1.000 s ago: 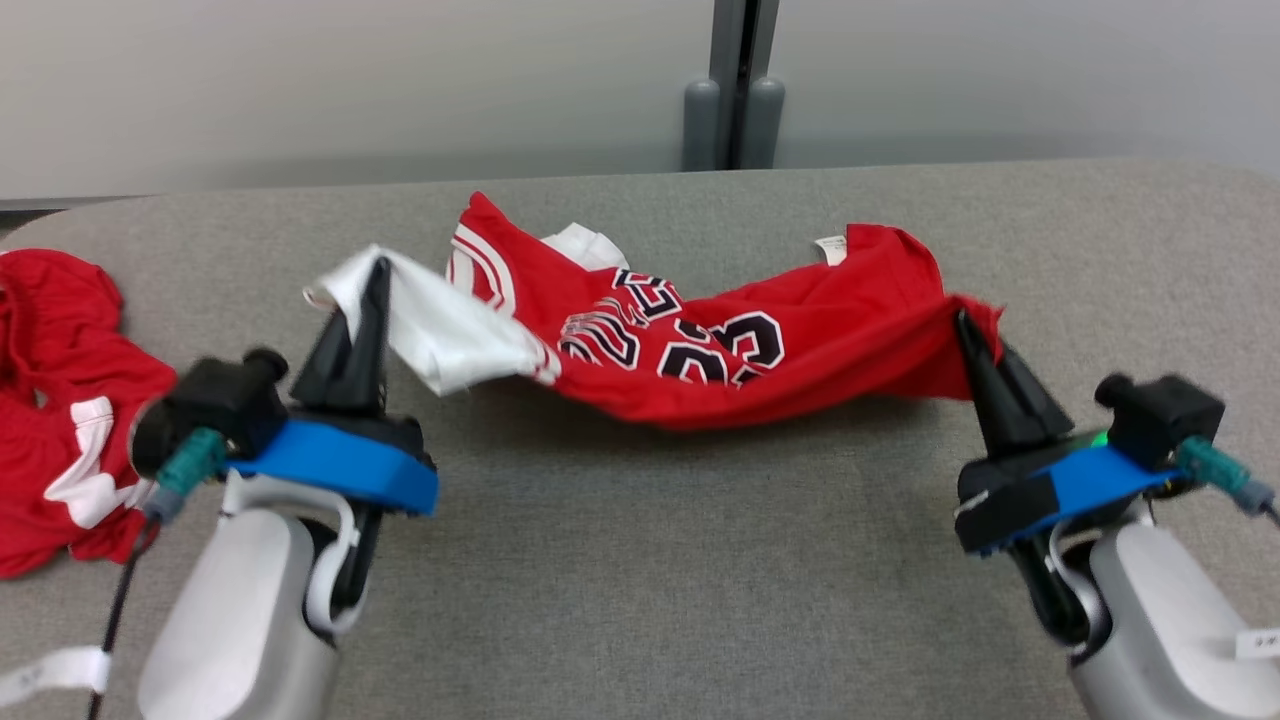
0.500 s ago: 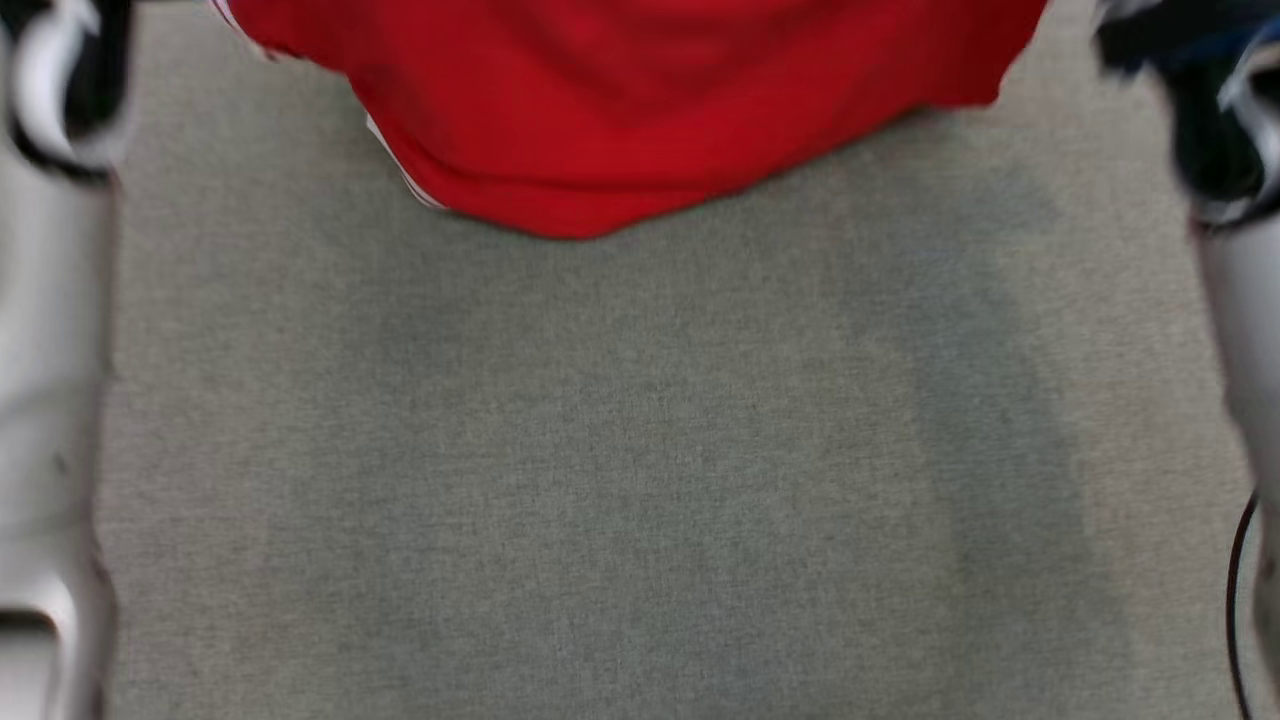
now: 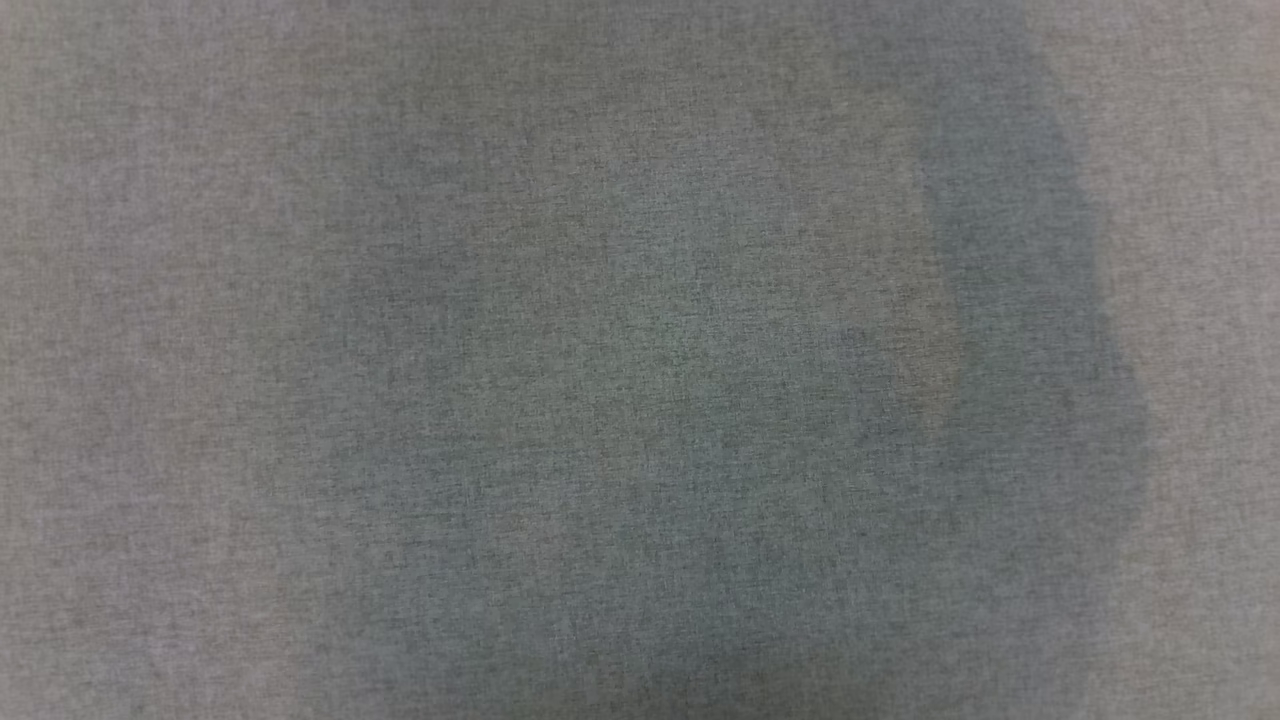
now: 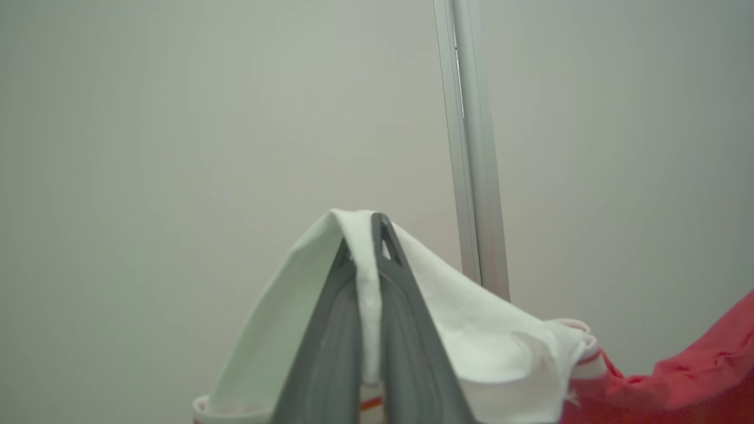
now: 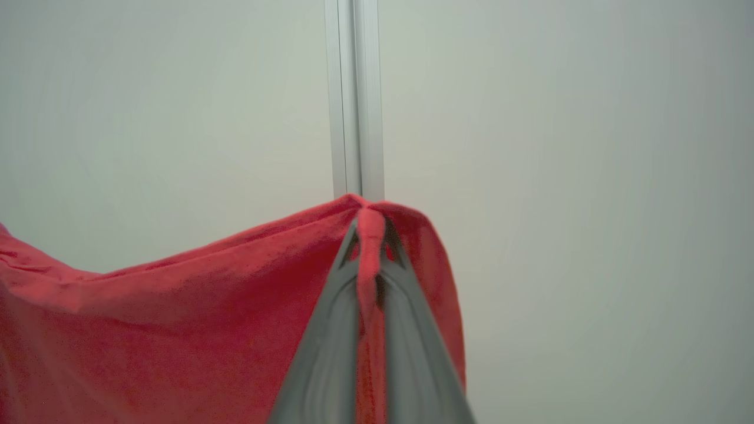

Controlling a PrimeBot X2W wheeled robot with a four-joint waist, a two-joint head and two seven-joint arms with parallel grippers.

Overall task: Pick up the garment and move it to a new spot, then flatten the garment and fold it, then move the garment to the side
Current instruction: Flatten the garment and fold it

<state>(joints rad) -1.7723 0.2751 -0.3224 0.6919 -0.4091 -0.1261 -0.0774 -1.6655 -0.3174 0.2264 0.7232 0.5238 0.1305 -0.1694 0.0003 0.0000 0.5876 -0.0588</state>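
The left tool (image 4: 365, 235) is pressed together on a thin fold of the garment's white section (image 4: 483, 335), at the lower middle of the left wrist view. The cloth runs up between the two fingers and drapes over their tips. The right tool (image 5: 371, 227) is likewise clamped on a narrow ridge of the red garment (image 5: 177, 312), which spreads away toward the lower left of the right wrist view. Both wrist views look past the cloth at a pale wall (image 4: 177, 147) and an upright metal post (image 5: 353, 94). The garment therefore appears to hang in the air between the two tools, off the grey surface (image 3: 200, 400) (the head view gives that surface with a soft shadow (image 3: 1030, 300) toward its right side).

The main risk, as I judge it, is a slip. Each pinch takes only a little cloth, so a quick swing or too wide a stretch could pull a fold free. One lost corner would drop the garment in a heap. The white section may be a loose layer rather than a true corner (I cannot tell which). If so, the piece would hang lopsided and land twisted. Bringing the tools too close together would leave a sag that sets down as wrinkles.
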